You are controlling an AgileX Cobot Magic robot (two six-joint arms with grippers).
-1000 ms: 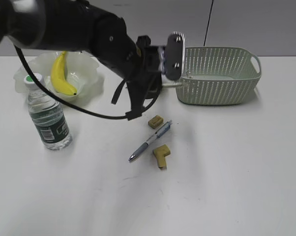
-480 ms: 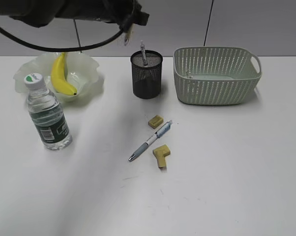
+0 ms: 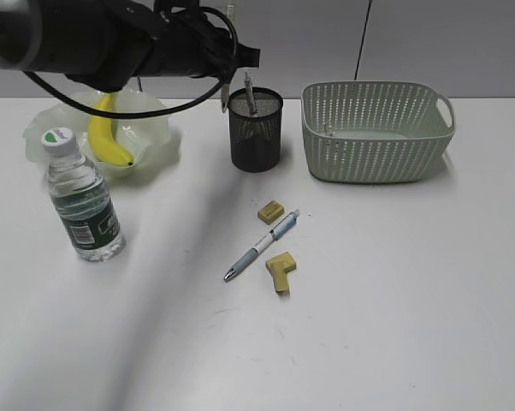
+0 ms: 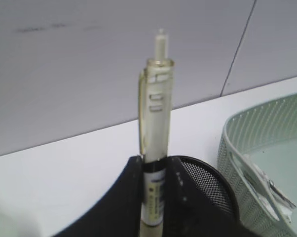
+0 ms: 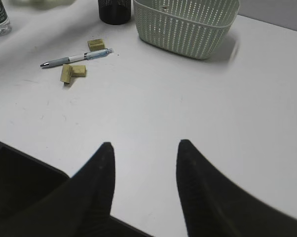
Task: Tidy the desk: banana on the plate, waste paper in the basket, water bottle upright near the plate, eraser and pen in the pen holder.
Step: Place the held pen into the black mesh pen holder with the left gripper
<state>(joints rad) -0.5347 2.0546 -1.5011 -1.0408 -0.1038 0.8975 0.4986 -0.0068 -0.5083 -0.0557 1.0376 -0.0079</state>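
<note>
In the left wrist view my left gripper [image 4: 156, 160] is shut on an upright pale pen [image 4: 157, 98], with the black mesh pen holder [image 4: 210, 180] just behind it. In the exterior view the left arm [image 3: 138, 43] crosses the top left, and a pen [image 3: 250, 90] stands in the pen holder [image 3: 256, 133]. Another pen [image 3: 262, 246] and two yellowish eraser pieces [image 3: 270, 211] [image 3: 281, 271] lie on the desk [image 3: 394, 300]. The banana [image 3: 108, 133] lies in the plate [image 3: 159, 128]. The water bottle [image 3: 82, 201] stands upright. My right gripper [image 5: 144, 148] is open over bare desk.
The sage-green basket [image 3: 377, 154] stands at the back right, beside the pen holder. A grey-white paper scrap [image 4: 269, 185] lies inside it. A grey wall rises just behind the desk's far edge.
The left arm was low in front of the pen holder about two seconds ago. It rose to the top left and now hangs a little lower, leaving the holder and its pen uncovered.
</note>
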